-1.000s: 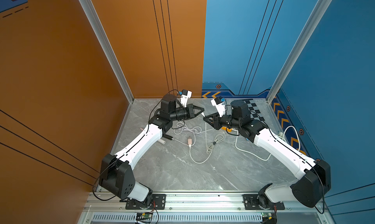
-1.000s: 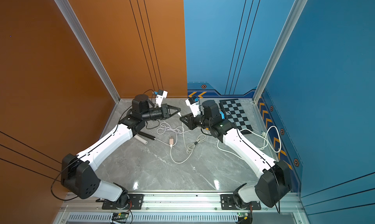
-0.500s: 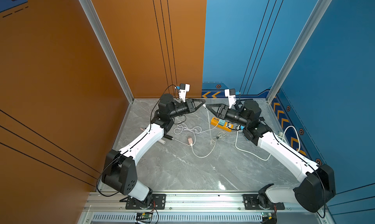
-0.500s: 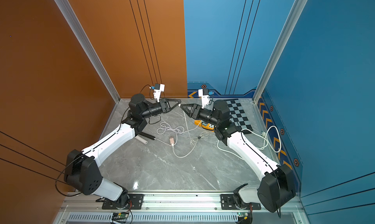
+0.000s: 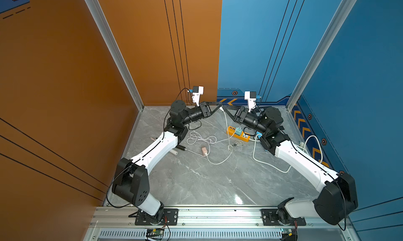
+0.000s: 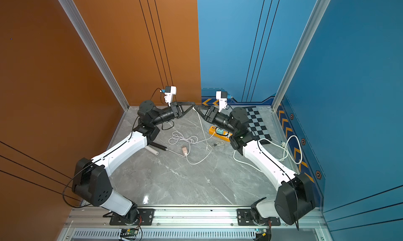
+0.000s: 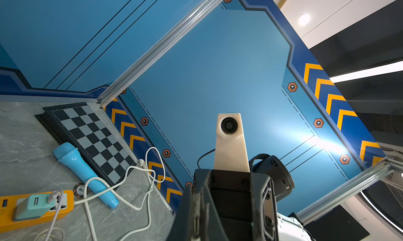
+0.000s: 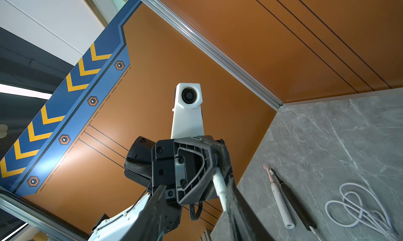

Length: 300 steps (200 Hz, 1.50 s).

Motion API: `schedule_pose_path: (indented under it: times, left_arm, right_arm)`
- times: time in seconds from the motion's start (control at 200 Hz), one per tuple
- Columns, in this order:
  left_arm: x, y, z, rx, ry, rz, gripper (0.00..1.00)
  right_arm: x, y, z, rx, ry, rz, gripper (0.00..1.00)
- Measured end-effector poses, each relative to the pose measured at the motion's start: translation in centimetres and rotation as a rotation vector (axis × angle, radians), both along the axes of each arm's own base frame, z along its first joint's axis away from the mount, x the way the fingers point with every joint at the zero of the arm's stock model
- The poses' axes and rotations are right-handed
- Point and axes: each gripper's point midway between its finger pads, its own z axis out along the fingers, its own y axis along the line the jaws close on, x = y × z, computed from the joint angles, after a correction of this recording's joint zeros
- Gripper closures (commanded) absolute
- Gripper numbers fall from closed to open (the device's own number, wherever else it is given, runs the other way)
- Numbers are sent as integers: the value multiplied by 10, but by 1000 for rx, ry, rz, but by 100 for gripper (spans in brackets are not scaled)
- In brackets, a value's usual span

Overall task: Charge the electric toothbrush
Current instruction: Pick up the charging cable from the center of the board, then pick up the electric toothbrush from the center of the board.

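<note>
Two electric toothbrushes lie side by side on the grey floor, a white one [image 8: 280, 205] and a black one [image 8: 294, 205]. In both top views they show partly under my left arm, white [image 5: 174, 152] [image 6: 152, 150] and black [image 5: 181, 147] [image 6: 159, 146]. My left gripper [image 5: 219, 105] [image 6: 193, 104] [image 7: 196, 207] is raised and shut on the plug end of a white cable [image 5: 226, 128] [image 8: 219, 185] that hangs to the floor. My right gripper [image 5: 224, 109] [image 6: 196, 108] [image 8: 196, 185] meets it tip to tip, open, one finger alongside the plug.
An orange power strip [image 5: 244, 135] [image 7: 8, 207] holds a teal charger [image 5: 238, 132] [image 7: 32, 205]. Nearby are a pink adapter [image 5: 204, 151], a coiled white cable [image 5: 200, 139], a thick white cord [image 5: 268, 165], a blue toy microphone [image 7: 82, 172] and a chessboard [image 7: 91, 137].
Both arms rose higher, the grippers staying nearly tip to tip. The white cable lifted with the left gripper. The right gripper's jaws opened wider.
</note>
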Motion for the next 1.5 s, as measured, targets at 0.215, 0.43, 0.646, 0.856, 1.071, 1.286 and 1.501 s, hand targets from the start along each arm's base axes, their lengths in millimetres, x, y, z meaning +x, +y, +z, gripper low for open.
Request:
schedule_pose_path:
  times: [0.215,0.43,0.646,0.856,1.071,1.286,1.501]
  left_arm:
    - [-7,-4,15,-28,-25,-20,100]
    - [-4,-6,13,-38,-12,-24,100]
    - [-3,-6,15,-43,-16,-23,64]
    - [24,15,-20,82,91,167,58]
    - [39,116,-122,505,423,618,64]
    - [1,222,-249,760,837,838,66]
    - [-28,251,-323,900,1092,840,66]
  right_arm:
    - [5,4,-9,1,28,14,73]
    - [2,5,-3,17,12,31,93]
    - [2,5,-1,21,4,30,100]
    - [12,-6,-34,-168,2,-64,100]
    - [11,-21,-80,-433,1,-123,100]
    - [4,-23,-103,-552,6,-100,100]
    - [-1,-21,-111,-590,10,-79,100]
